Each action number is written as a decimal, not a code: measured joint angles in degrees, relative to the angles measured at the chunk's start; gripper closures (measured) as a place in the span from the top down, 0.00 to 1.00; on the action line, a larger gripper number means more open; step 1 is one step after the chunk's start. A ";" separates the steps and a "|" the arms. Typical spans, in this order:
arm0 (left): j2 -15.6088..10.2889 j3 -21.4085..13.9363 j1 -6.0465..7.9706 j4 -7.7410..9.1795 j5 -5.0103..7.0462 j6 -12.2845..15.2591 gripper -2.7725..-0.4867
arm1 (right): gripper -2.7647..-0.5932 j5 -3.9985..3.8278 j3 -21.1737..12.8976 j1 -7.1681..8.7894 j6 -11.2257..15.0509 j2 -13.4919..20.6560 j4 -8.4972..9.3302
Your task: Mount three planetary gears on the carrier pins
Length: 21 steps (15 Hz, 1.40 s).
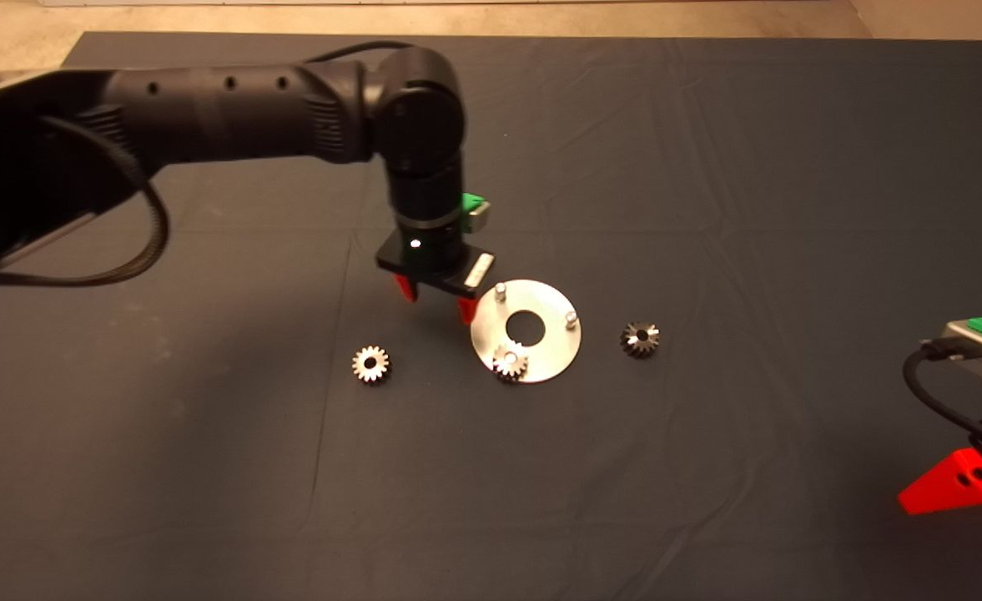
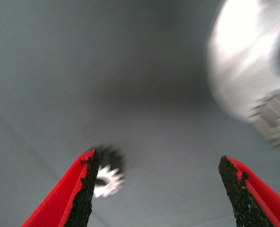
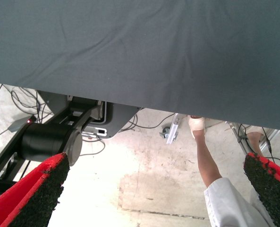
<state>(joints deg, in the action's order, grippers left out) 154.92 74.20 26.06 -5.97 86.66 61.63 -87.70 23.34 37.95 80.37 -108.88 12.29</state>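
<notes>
My left end effector (image 1: 437, 302) hangs above the dark mat (image 1: 707, 167) on the tabletop, just beside the left rim of the shiny disc (image 1: 553, 355), with its red fingers (image 2: 69, 198) about half open and nothing between them. On the disc, one bright silver gear (image 1: 510, 361) sits over the carrier pin nearest me, at the disc's front edge. The other two carrier pins stand bare: one at the far left of the disc (image 1: 500, 290), close to my fingers, and one at its right (image 1: 571, 318). A second bright gear (image 1: 371, 364) lies flat on the mat to the left of the disc, apart from it; in my left wrist view it shows partly behind one finger pad. The darker gear (image 1: 640, 338) lies on the mat just right of the disc. My right end effector (image 1: 962, 484) waits at the lower right edge of the mat, fingers (image 3: 31, 198) wide apart and empty; beyond the mat edge its wrist view shows the floor, cables and a person's leg (image 3: 203, 156).
</notes>
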 joint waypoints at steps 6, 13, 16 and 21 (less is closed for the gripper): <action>-6.08 -4.97 0.00 0.18 0.00 8.53 0.68 | 0.99 0.07 0.00 -0.02 0.00 -0.05 0.00; -12.14 -15.19 0.00 -0.56 -0.23 13.43 0.81 | 0.99 0.00 0.00 -0.02 -0.05 -0.13 0.00; -16.25 -20.51 0.00 -2.90 -0.17 15.56 0.87 | 0.99 0.00 0.00 -0.02 -0.09 -0.15 0.00; -18.55 -28.40 0.00 -8.02 -1.93 17.04 0.97 | 0.99 0.00 0.00 -0.02 -0.16 -0.16 0.01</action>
<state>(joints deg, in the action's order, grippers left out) 136.38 45.80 26.06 -13.99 84.73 78.67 -87.70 23.34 37.92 80.21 -109.04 12.29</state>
